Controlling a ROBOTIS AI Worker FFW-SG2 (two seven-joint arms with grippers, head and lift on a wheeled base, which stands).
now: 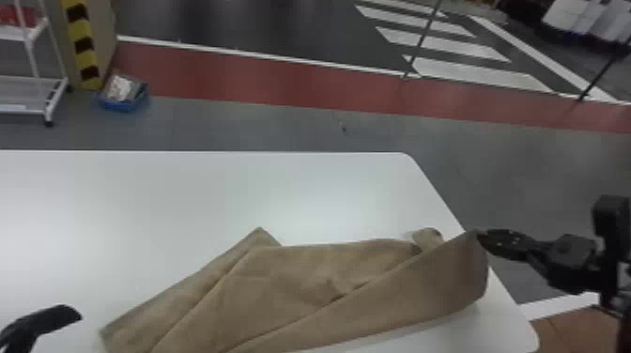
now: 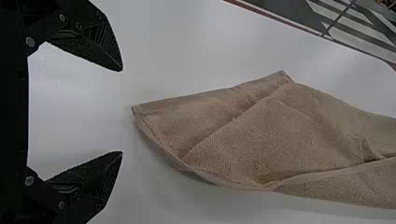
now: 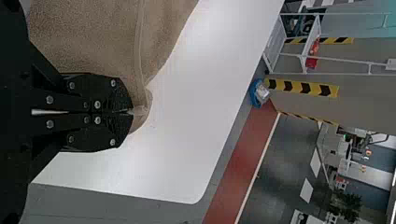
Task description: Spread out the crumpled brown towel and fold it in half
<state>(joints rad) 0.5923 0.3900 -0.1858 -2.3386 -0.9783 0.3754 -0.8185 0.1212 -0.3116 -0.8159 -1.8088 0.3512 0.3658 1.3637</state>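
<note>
Grey floor (image 1: 469,164) and a red strip (image 1: 281,82) run well beyond the white table (image 1: 141,197), which spreads beneath the left gripper (image 1: 70,313). White shelving (image 1: 23,89) stands far ahead of that gripper. Between both grippers the brown towel (image 1: 300,277) lies creased on the table, one end lifted to the right gripper (image 1: 482,236), its fingers clamped on the cloth. The left gripper's fingers are wide apart, near the towel's other end.
</note>
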